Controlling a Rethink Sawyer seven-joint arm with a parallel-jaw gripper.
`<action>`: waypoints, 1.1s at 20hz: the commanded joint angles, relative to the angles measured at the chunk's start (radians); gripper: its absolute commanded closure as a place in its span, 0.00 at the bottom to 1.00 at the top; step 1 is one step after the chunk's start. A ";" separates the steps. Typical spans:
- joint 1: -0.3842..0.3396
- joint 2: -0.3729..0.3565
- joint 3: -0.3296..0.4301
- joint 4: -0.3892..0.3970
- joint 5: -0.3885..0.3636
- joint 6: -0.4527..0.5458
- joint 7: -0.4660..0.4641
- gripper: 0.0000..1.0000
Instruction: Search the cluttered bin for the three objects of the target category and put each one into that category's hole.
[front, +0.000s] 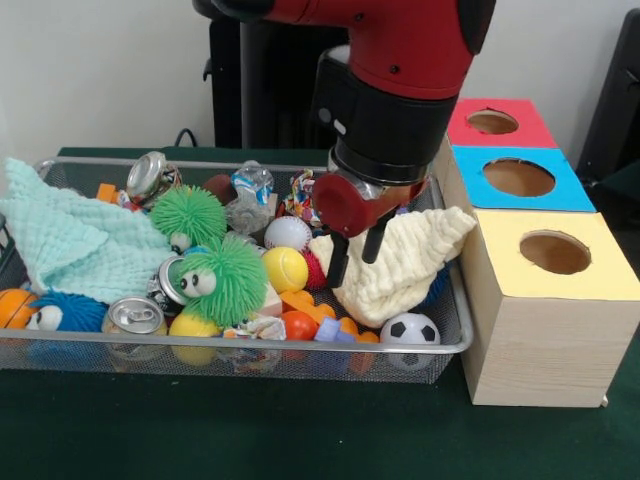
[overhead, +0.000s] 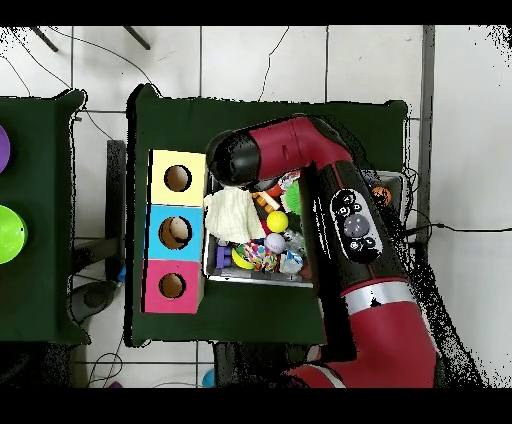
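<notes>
The gripper hung in the bin, near its end by the box. Its two black fingers were open beside a cream cloth. The cloth looked to be resting on the toys. The box stood just beside the bin, on the cloth's side. Its yellow hole was the closest one.

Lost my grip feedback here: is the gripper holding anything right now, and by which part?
No. The gripper is open beside the cream cloth, near its upper left edge; the cloth lies in the wire bin.
</notes>
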 joint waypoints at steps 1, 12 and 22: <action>-0.029 0.045 -0.042 -0.027 -0.041 0.085 -0.108 0.00; -0.009 0.068 -0.117 -0.054 -0.120 0.145 -0.149 0.00; 0.021 0.103 -0.153 -0.095 -0.158 0.171 -0.136 0.00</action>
